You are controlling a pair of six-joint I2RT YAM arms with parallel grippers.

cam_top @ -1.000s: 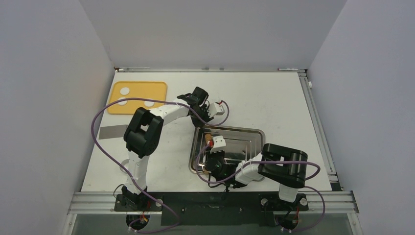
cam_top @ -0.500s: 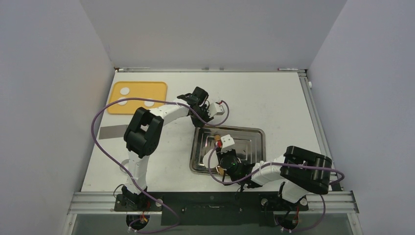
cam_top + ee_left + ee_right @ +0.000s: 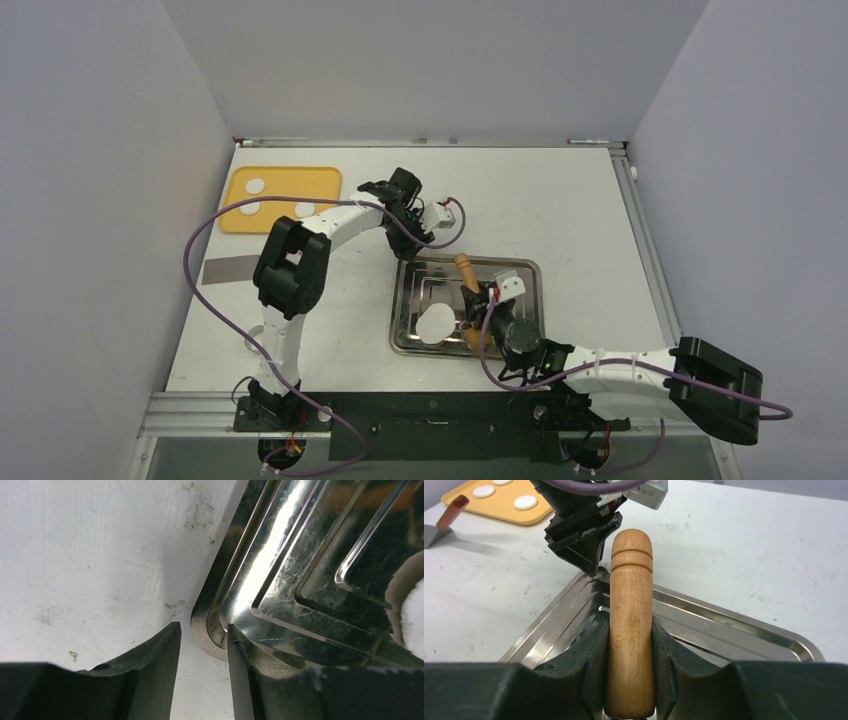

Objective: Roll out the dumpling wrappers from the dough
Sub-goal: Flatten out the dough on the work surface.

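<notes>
One flattened white dumpling wrapper (image 3: 436, 322) lies in the near-left part of the metal tray (image 3: 520, 272); its edge shows in the left wrist view (image 3: 412, 615). My right gripper (image 3: 472, 300) is shut on a wooden rolling pin (image 3: 464, 268), held over the tray just right of the wrapper; the pin fills the right wrist view (image 3: 630, 595) between the fingers of that gripper (image 3: 630, 630). My left gripper (image 3: 415, 248) stands astride the tray's far-left corner rim (image 3: 210, 640), one finger outside and one inside. Three dough lumps (image 3: 254, 185) sit on the yellow board (image 3: 285, 190).
A flat grey scraper (image 3: 232, 268) with a brown handle (image 3: 454, 507) lies on the table left of the tray, near the yellow board (image 3: 531, 515). Purple cables loop over both arms. Walls enclose the table on three sides.
My right arm has swung out to the right, carrying the rolling pin from the tray's left part to its middle and uncovering the flattened wrapper. My left gripper shifted slightly at the tray corner.
</notes>
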